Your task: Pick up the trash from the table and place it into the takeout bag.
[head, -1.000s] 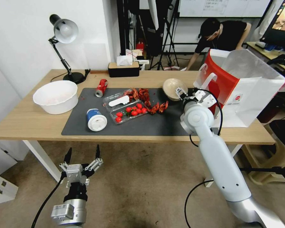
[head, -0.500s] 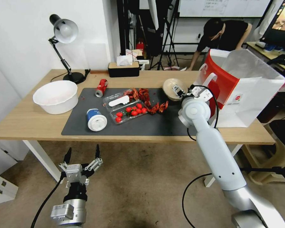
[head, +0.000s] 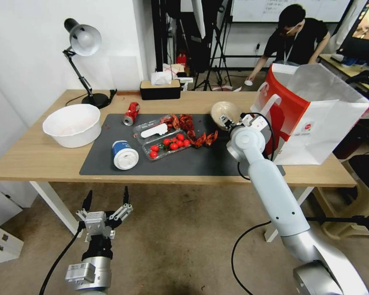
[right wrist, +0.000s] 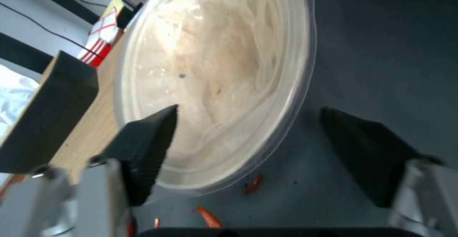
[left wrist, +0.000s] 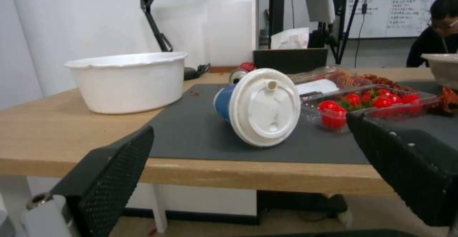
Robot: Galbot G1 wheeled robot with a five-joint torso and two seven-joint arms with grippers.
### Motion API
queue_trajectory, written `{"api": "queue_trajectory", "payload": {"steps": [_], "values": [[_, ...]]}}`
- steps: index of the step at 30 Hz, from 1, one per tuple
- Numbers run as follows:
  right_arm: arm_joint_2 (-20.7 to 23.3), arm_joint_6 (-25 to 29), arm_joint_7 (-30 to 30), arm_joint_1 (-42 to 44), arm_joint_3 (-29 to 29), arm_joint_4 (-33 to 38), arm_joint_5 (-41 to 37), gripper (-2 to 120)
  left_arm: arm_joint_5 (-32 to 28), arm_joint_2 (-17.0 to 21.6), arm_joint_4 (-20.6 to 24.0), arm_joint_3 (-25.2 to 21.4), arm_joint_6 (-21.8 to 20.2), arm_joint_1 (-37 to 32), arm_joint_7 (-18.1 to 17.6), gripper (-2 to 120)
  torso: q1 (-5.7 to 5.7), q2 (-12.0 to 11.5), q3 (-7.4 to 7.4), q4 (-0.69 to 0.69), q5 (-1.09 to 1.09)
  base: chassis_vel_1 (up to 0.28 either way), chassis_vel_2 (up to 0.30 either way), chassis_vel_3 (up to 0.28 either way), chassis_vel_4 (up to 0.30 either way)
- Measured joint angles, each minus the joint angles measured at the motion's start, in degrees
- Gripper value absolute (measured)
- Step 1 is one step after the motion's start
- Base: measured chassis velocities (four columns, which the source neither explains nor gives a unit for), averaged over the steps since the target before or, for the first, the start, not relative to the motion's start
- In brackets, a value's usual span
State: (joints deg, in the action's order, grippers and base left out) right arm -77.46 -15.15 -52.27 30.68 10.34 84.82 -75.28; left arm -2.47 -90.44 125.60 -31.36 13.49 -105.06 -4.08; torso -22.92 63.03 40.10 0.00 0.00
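In the head view the right gripper (head: 226,120) reaches over the table (head: 37,157) to the near rim of the beige bowl (head: 223,110), which sits just beyond it at the far right corner of the dark mat (head: 192,162). The takeout bag (head: 315,119) stands open just to the right of that gripper. Left of it, well apart, lie the red soda can (head: 131,113) and the blue-and-white paper cup (head: 124,155), both on their sides. The left gripper (head: 105,201) hangs below the table edge, spread wide and empty.

The left wrist view shows the paper cup (left wrist: 257,106) lying ahead of the open left fingers (left wrist: 107,179), untouched.

In the right wrist view the jaws stand wide, one finger (right wrist: 150,140) over the bowl (right wrist: 214,69), the other over the mat outside its rim; nothing is clamped yet.

By this showing the work looks barely begun: bowl, can and cup all remain on the table.
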Motion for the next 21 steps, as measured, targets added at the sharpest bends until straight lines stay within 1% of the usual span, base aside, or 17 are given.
{"api": "queue_trajectory", "payload": {"steps": [1,3,4,5,7,8,9,10,11,12,15,16,17,19,21], "values": [[0.0,0.0,0.0,0.0,0.0,0.0,0.0,75,0.0,0.0,0.0,0.0,0.0,0.0,0.0,100,0.00,0.0,0.00,0.00,0.00,0.000,0.000,0.000,0.000],[-0.3,-0.3,0.1,-0.6,0.0,-1.4,-1.0,65,-0.1,0.1,0.0,-0.1,0.0,-0.1,0.0,100,0.00,0.0,0.00,0.00,0.00,0.000,0.000,0.000,0.000],[-0.3,-0.3,0.1,-0.6,0.0,-1.4,-1.0,65,-0.1,0.1,0.0,-0.1,0.0,-0.1,0.0,100,0.00,0.0,0.00,0.00,0.00,0.000,0.000,0.000,0.000],[-0.5,-0.4,0.2,-0.8,0.0,-2.0,-1.4,58,-0.1,0.1,0.0,-0.1,0.0,-0.2,0.0,100,0.00,0.0,0.00,0.01,0.00,0.000,0.000,0.000,0.000],[-0.7,-0.5,0.3,-1.0,-0.1,-2.7,-1.7,52,-0.1,0.0,0.1,-0.1,0.0,-0.3,0.0,100,0.00,0.0,0.00,0.00,0.00,0.000,0.000,0.000,0.000],[-0.8,-0.6,0.3,-1.2,-0.1,-3.0,-1.9,45,-0.1,0.0,0.3,-0.1,0.0,-0.3,0.0,100,0.00,0.0,0.00,0.01,0.00,0.000,0.000,0.000,0.000],[-0.8,-0.6,0.3,-1.2,-0.1,-3.0,-1.9,45,-0.1,0.0,0.3,-0.1,0.0,-0.3,0.0,100,0.00,0.0,0.00,0.01,0.00,0.000,0.000,0.000,0.000],[-0.8,-0.6,0.3,-1.2,-0.2,-3.1,-1.9,41,-0.1,0.0,0.3,-0.1,0.0,-0.4,0.0,100,0.00,0.0,0.00,0.00,0.00,0.000,0.000,0.000,0.000],[-0.8,-0.6,0.3,-1.4,-0.2,-3.2,-1.9,35,-0.2,0.0,0.4,-0.1,0.0,-0.4,0.0,100,0.00,0.0,0.00,0.01,0.00,0.000,0.000,0.000,0.000],[-0.8,-0.6,0.3,-1.4,-0.2,-3.2,-1.9,35,-0.2,0.0,0.4,-0.1,0.0,-0.4,0.0,100,0.00,0.0,0.00,0.01,0.00,0.000,0.000,0.000,0.000],[-0.8,-0.6,0.3,-1.6,-0.2,-3.3,-2.0,24,-0.3,0.0,0.4,-0.2,0.0,-0.3,-0.1,100,0.00,0.0,0.00,0.01,0.00,0.000,0.000,0.000,0.000],[-0.7,-0.6,0.3,-1.6,-0.2,-3.2,-2.0,15,-0.3,0.0,0.3,-0.1,0.1,-0.2,-0.1,100,0.00,0.0,0.00,0.01,0.00,0.000,0.000,0.000,0.000],[-0.7,-0.6,0.3,-1.6,-0.2,-3.2,-2.0,15,-0.3,0.0,0.3,-0.1,0.1,-0.2,-0.1,100,0.00,0.0,0.00,0.01,0.00,0.000,0.000,0.000,0.000],[-0.5,-0.6,0.2,-1.5,-0.2,-2.8,-2.0,8,-0.2,-0.1,0.1,0.0,0.1,0.0,-0.1,100,0.00,0.0,0.00,0.01,-0.01,0.000,0.000,0.000,0.000],[-0.5,-0.6,0.2,-1.3,-0.2,-2.4,-2.0,6,-0.2,-0.1,0.0,0.0,0.1,0.1,0.0,100,0.01,0.0,0.00,0.01,0.00,0.000,0.000,0.000,0.000]]}}
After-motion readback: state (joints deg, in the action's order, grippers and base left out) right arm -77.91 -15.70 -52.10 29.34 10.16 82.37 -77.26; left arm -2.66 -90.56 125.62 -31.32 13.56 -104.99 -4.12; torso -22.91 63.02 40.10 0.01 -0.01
